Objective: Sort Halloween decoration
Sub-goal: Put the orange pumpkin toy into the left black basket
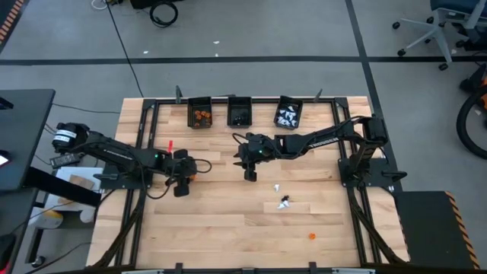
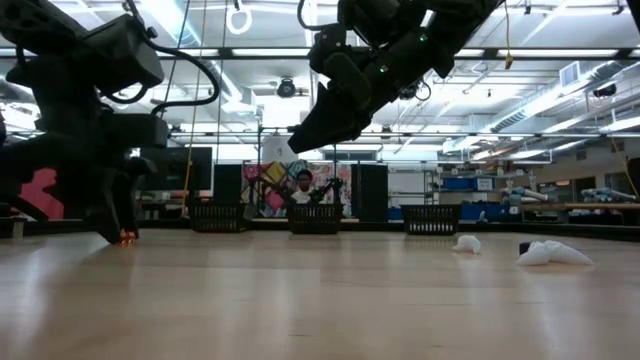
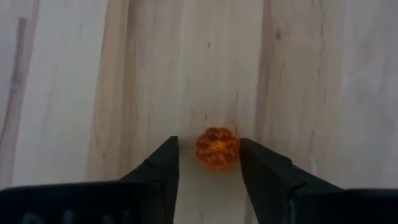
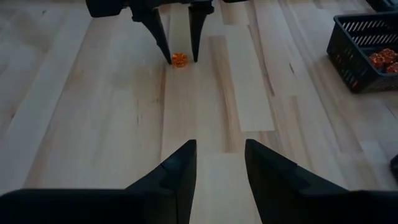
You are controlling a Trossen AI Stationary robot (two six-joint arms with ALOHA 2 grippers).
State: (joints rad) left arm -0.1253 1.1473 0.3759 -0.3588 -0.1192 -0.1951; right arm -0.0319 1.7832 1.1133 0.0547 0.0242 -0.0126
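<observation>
Left pincer (image 3: 208, 163) straddles an orange pumpkin trinket (image 3: 216, 148)

Released, fingers flanking the trinket on the desk (image 3: 74, 93); right pincer (image 4: 221, 163) hangs released, farther off.

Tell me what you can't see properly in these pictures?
- Middle bin: its dark contents are too small to name in the high view.
- Orange trinket: the left end effector straddles it open; touching can't be told.
- Pile near the right arm: too tiny in the high view.

Right pincer (image 4: 221, 163) open above bare wood, left pincer (image 4: 177, 40) straddling orange trinket (image 4: 179, 60), black bin (image 4: 367, 50) holding orange pieces
</observation>
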